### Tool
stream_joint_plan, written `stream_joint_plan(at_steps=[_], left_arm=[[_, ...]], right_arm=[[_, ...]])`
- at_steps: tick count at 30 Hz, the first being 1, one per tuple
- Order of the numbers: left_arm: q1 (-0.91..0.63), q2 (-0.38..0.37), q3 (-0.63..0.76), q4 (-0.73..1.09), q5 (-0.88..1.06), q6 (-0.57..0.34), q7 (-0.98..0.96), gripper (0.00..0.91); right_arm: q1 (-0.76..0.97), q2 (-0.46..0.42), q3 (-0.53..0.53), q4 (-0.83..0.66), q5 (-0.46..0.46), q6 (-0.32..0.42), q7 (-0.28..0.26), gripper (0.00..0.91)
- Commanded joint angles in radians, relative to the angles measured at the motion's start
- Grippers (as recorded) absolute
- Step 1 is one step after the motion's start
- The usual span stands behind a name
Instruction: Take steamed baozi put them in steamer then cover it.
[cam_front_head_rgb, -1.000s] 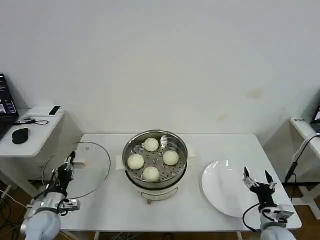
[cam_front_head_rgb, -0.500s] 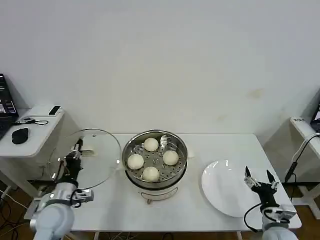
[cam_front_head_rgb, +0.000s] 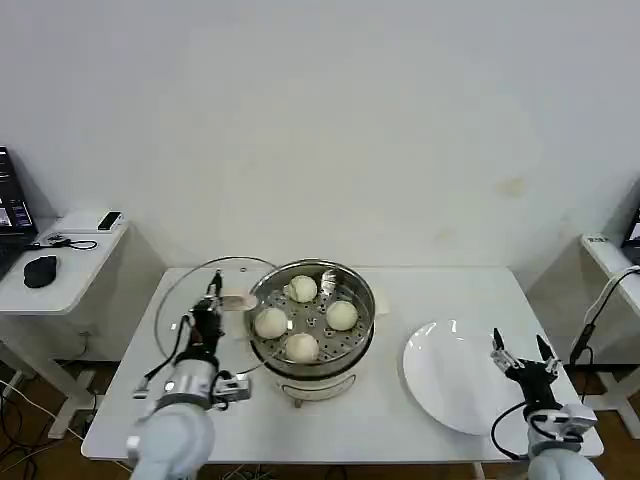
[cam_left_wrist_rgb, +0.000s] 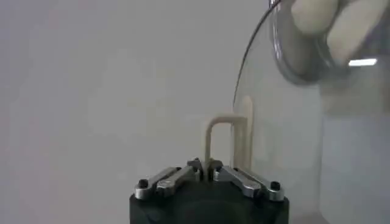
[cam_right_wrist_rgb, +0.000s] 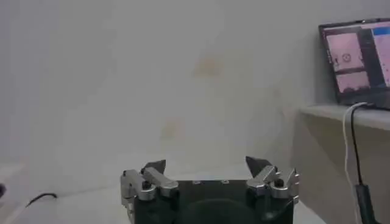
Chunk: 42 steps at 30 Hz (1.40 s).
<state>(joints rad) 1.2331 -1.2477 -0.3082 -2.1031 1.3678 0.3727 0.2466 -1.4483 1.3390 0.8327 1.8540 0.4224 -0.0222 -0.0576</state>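
White table (cam_front_head_rgb: 420, 290) against a plain wall carries the steamer (cam_front_head_rgb: 311, 322) at its centre, four steamed baozi (cam_front_head_rgb: 302, 289) on its tray. Left end effector (cam_front_head_rgb: 211, 312) is clenched on the handle of the cover (cam_front_head_rgb: 200, 300), holding it tilted, its edge overlapping the steamer's left rim. Right end effector (cam_front_head_rgb: 526, 358) hangs released beside a white plate (cam_front_head_rgb: 450, 375).

Steamer (cam_front_head_rgb: 310, 345) rim on robot's left is partly overlapped by the cover (cam_front_head_rgb: 195, 300), seen only thru glass. Cover is cut off by the frame edge in left wrist view; steamed baozi (cam_left_wrist_rgb: 329, 21) there are blurred and cropped at the edge. Steamer base is mostly hidden under the pot. Right gripper (cam_right_wrist_rgb: 207, 167) body is cropped by the frame edge in right wrist view.
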Motion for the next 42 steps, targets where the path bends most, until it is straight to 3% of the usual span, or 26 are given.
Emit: stream_joint_plan(at_steps=[1, 19, 42], left_arm=[[-0.118, -0.078, 0.211, 0.093, 0.052, 0.098, 0.042, 0.000], [-0.224, -0.261, 0.264, 0.243, 0.168, 0.117, 0.034, 0.000], [-0.243, -0.260, 0.285, 0.328, 0.194, 0.112, 0.031, 0.000]], right_arm=[[0.002, 0.000, 0.010, -0.003, -0.016, -0.003, -0.004, 0.907], [0.073, 0.001, -0.005, -0.088, -0.040, -0.003, -0.004, 0.907], [0.103, -0.007, -0.008, -0.138, -0.037, 0.010, -0.008, 0.907]])
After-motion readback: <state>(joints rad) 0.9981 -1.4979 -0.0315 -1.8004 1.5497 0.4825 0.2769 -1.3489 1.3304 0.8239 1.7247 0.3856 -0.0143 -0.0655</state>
